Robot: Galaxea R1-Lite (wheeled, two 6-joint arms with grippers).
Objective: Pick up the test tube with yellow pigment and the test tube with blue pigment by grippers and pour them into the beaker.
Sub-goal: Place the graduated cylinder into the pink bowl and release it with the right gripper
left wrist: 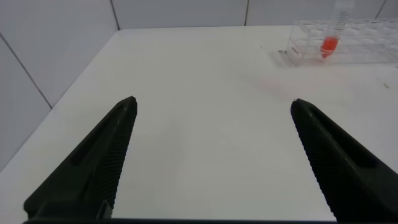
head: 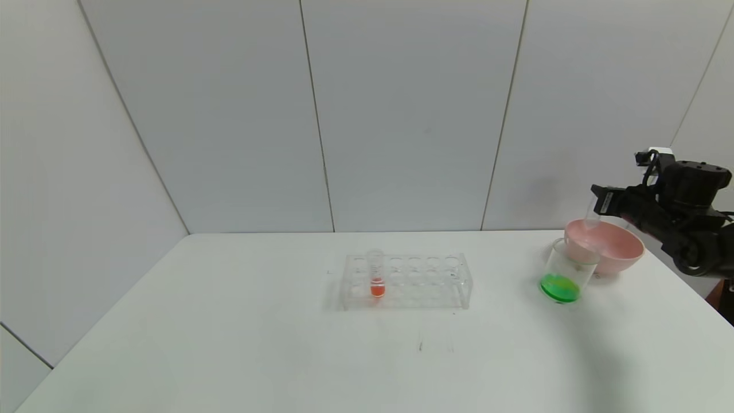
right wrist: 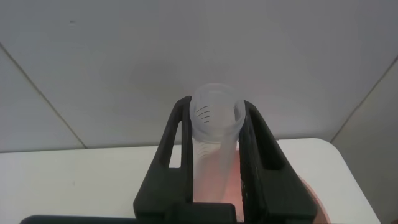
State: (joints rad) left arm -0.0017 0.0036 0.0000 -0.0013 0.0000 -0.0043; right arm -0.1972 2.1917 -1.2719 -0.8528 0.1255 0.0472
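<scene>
Left gripper seen only in its wrist view: two black ribbed wedge fingers spread wide apart, nothing between them, over bare matte white table. Mid-table: clear plastic tube rack, boxy, rows of round holes, holding one slim clear tube with orange-red liquid upright in a left-side hole. Right of it, well apart: the beaker, clear thin-walled cylinder, bright green liquid pooled at its bottom, standing on the table. Just behind and touching it in the head view, a smooth pink bowl, rounded, glossy. Right gripper at the far right, above the bowl's left rim, fingers clamped on an empty-looking clear test tube, round open mouth with faint graduation lines, held between the black fingers. Which pigment that tube held cannot be told; no yellow or blue liquid visible in it.
</scene>
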